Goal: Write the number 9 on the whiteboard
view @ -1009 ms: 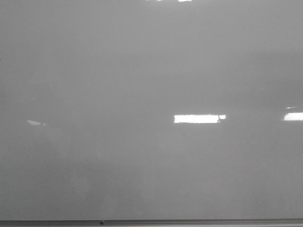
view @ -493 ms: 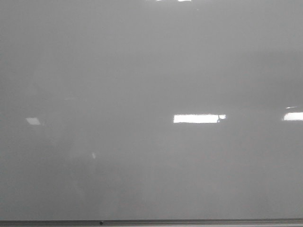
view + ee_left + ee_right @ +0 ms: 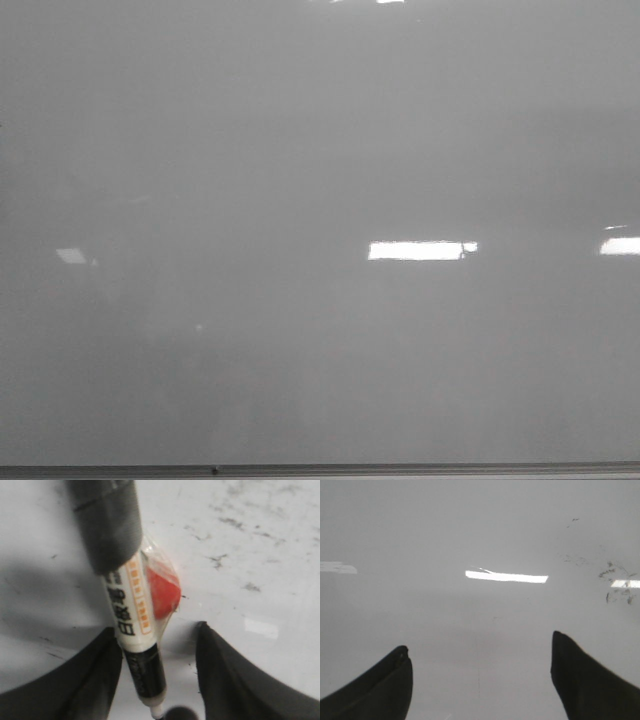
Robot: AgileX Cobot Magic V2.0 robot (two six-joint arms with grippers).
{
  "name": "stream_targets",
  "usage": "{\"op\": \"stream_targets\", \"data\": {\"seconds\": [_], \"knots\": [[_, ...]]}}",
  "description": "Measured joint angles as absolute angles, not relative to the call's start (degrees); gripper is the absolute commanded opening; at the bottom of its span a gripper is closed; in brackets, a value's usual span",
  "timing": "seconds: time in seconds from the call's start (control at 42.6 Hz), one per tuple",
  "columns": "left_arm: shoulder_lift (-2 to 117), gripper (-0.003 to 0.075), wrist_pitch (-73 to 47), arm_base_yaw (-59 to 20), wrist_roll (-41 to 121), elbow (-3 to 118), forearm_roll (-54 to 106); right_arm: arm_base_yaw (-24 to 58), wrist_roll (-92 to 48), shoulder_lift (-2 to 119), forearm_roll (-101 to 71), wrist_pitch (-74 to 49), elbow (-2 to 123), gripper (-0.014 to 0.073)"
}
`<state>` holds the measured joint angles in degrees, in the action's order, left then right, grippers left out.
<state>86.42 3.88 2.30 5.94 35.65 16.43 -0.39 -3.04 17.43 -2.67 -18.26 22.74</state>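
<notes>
Whiteboard (image 3: 300, 150) fills front view: glossy pale grey, bare of any black line, number 9 nowhere visible. Bright rectangular glare patch (image 3: 420, 250) right of centre, smaller ones at left and far right edges. Thin grey frame edge (image 3: 400, 468) along bottom. Neither arm in this view.

Left wrist view: marker (image 3: 132, 620) lying between dark fingers (image 3: 75, 680) of left gripper (image 3: 159, 675), jaws about half open; barrel against one finger, clear gap to the other. Grip on it not certain, cannot tell whether held. White barrel with orange-bordered label and black characters, dark lower section, pale tip near bottom edge. Grey sleeve (image 3: 107, 525) over upper end of marker. Red piece (image 3: 162, 592) in clear wrap just beside barrel. Board surface behind, flecked with dark smudges (image 3: 220, 560).

Right wrist view: right gripper (image 3: 480, 680) spread wide, nothing between dark fingers (image 3: 585, 680). Board ahead, glare bar (image 3: 506, 576) mid-surface, faint dark smears (image 3: 617, 582) off to one side.
</notes>
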Motion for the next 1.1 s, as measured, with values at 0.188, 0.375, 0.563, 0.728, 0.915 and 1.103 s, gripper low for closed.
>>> {"op": "stream_targets", "data": {"seconds": [0.188,0.375,0.563,0.728,0.915,1.103], "knots": [[86.5,0.0009,3.9,2.3,5.9,35.7,16.5,-0.4,-3.0,17.4,-2.7,-18.3,22.7,0.059],[84.8,-0.0019,0.4,2.3,5.9,35.9,16.5,-0.4,-3.0,17.4,-2.7,-18.3,22.7,0.059],[76.1,-0.0019,-13.3,2.3,6.6,38.0,14.1,-0.4,-3.0,17.5,-2.7,-19.0,23.0,0.059],[73.1,-0.0019,-35.5,0.8,14.9,45.9,14.1,-0.4,-3.0,21.0,-2.9,-23.0,26.5,0.059],[72.9,-0.0019,-51.6,-4.7,34.4,52.7,23.4,0.6,-5.0,30.7,-7.1,-31.4,32.6,0.059],[72.9,-0.0019,-62.3,-13.5,61.8,54.2,35.9,7.3,-18.3,40.6,-17.3,-42.3,40.7,0.059]]}}
